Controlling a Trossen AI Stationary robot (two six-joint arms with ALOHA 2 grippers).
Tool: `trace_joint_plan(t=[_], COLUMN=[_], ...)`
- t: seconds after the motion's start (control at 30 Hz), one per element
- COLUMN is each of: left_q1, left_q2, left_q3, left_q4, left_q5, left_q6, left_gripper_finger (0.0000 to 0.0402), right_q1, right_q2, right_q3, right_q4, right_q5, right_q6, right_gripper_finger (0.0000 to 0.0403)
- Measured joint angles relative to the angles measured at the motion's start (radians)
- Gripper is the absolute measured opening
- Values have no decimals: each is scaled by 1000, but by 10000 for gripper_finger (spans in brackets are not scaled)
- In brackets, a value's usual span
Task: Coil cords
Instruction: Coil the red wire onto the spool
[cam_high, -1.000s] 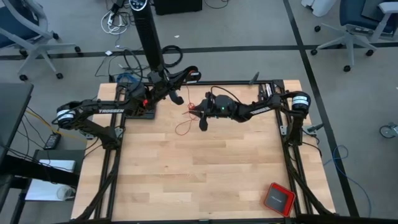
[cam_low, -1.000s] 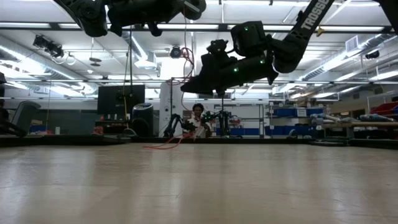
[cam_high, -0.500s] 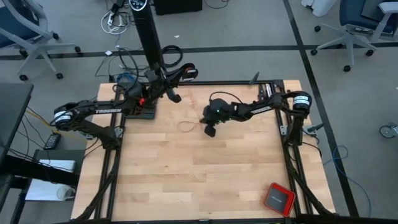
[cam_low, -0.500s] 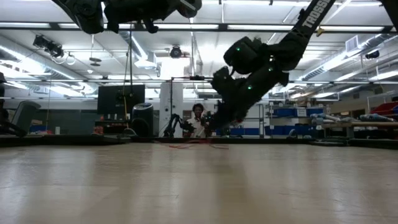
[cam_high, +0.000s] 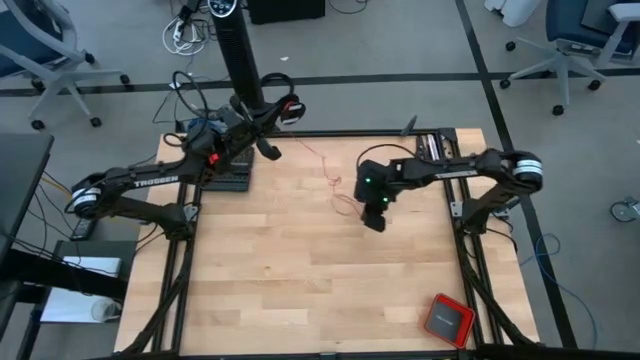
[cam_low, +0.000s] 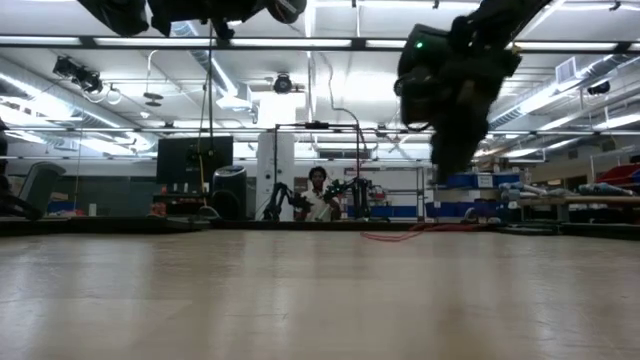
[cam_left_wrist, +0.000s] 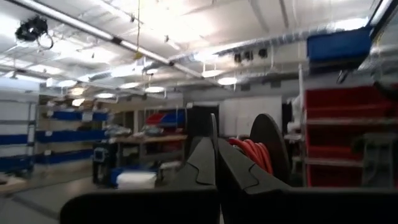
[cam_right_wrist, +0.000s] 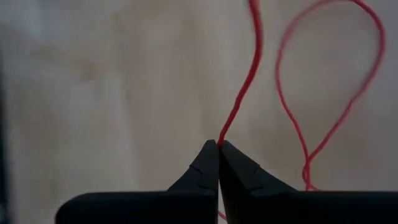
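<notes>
Left arm: dark, six-jointed, reaching from the left side toward the far edge, forearm angled up and rightward. Its pincer (cam_high: 268, 150) is raised at the far-left part of the bench; the two dark fingers (cam_left_wrist: 205, 163) are pressed together.

Right arm: dark, six-jointed, elbow at the right side, forearm running leftward to about the middle. Wrist turned downward, green indicator lit. Its pincer (cam_high: 373, 220) points at the bench surface; the fingertips (cam_right_wrist: 208, 155) meet, pinching a very thin red cord (cam_right_wrist: 242, 106).
</notes>
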Motion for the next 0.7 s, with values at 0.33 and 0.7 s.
trace_joint_plan(t=[0.33, 0.7], left_q1=[1, 4], left_q2=[-32, -50], left_q3=[12, 105], left_q4=[-128, -361], left_q5=[-23, -69], left_q6=[32, 128], left_gripper_finger=[0, 0], right_q1=[16, 52], right_q2=[-89, -86], right_q3=[0, -26], right_q4=[-435, -556], right_q5=[-70, -226], right_q6=[69, 90], right_gripper_finger=[1, 1])
